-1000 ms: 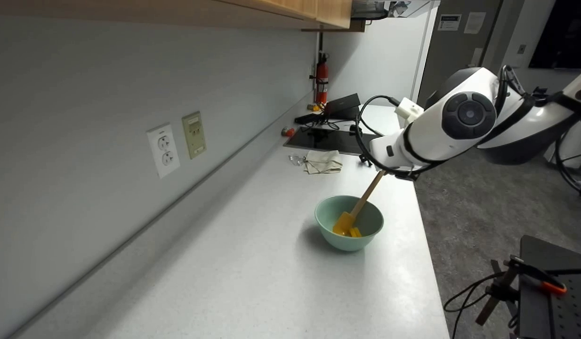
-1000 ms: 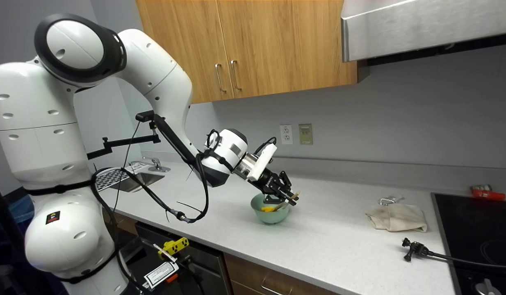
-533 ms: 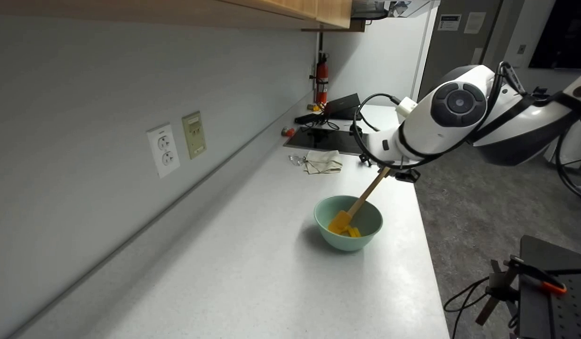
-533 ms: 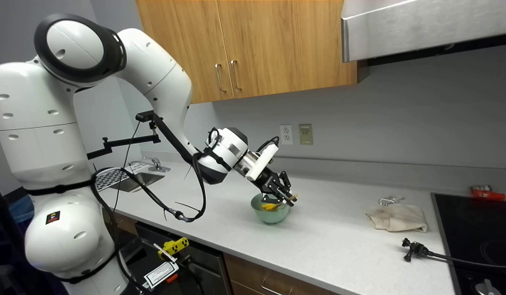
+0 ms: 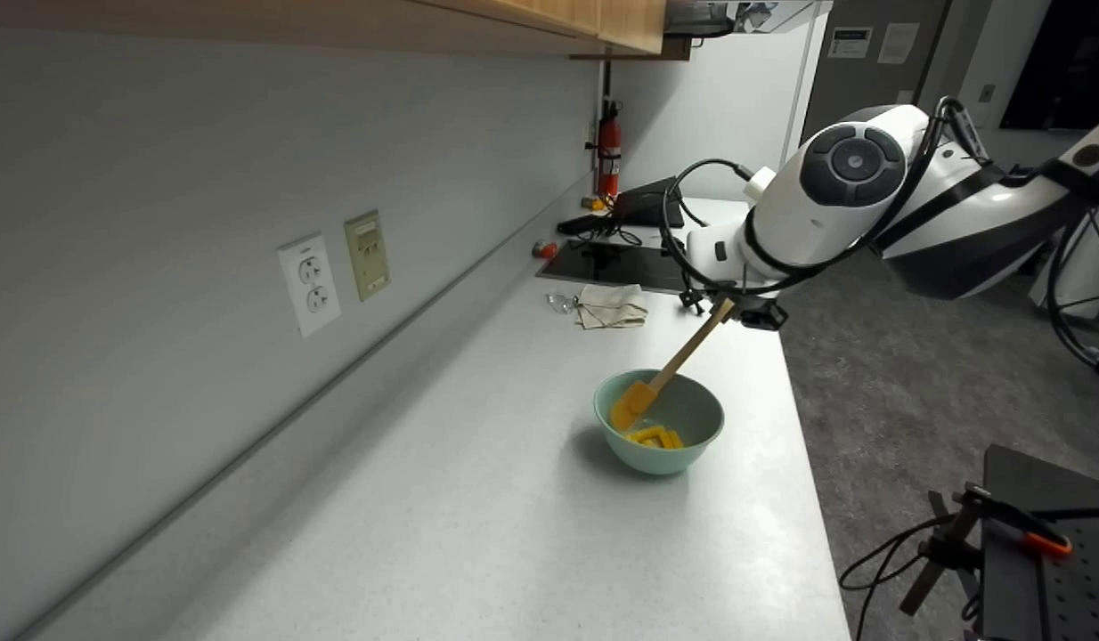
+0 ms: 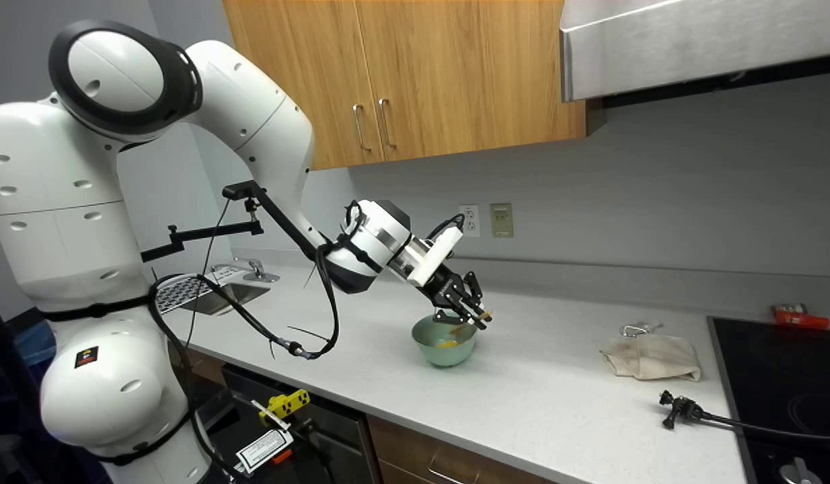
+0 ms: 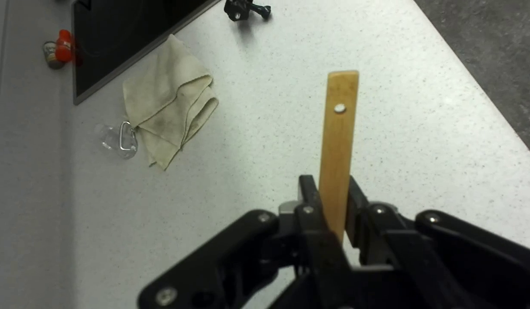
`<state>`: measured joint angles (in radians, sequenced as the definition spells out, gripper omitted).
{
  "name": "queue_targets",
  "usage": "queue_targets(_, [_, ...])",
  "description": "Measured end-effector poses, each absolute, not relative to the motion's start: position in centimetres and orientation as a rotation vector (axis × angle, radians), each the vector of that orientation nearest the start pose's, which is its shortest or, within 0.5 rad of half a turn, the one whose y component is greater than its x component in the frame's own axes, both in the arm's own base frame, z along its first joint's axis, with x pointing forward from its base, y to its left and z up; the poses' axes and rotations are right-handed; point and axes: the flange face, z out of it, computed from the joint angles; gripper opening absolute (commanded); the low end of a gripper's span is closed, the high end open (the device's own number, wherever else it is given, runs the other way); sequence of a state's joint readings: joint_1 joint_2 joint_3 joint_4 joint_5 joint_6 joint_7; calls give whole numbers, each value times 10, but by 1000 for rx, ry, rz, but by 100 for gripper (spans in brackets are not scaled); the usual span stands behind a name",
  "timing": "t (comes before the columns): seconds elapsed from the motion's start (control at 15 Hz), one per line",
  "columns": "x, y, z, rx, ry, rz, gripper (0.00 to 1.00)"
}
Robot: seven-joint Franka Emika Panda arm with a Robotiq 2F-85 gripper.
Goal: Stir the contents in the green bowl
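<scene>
- White it is, the tabletop (image 5: 443, 552), faintly speckled, stretched long in both exterior views.
- White-and-black arm (image 6: 274, 121), arched high in an exterior view, sloped down over the tabletop.
- Black stove (image 6: 785, 376) set in the tabletop, with a folded beige cloth (image 7: 170, 94) near it.
- Pale green bowl (image 5: 665, 461), upright on the tabletop, apart from the cloth.
- Black hand (image 7: 332, 189), up higher than the bowl, and it's clamped on the spatula (image 5: 681, 359): wooden handle between the fingers, holed end poking past the tips!
- Spatula on a slant, orange head down inside the bowl; touching its side or clear, I can't tell.
- Yellow pieces (image 5: 656, 437) at the bowl's bottom, just beside the spatula's head.
</scene>
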<state>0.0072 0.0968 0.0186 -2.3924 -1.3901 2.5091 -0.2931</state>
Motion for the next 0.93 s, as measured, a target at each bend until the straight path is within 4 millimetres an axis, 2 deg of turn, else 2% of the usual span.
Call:
queue_targets(0.33, [502, 14, 285, 1621, 1621, -105, 4])
queue_targets(0.93, [484, 19, 260, 1575, 1694, -152, 4])
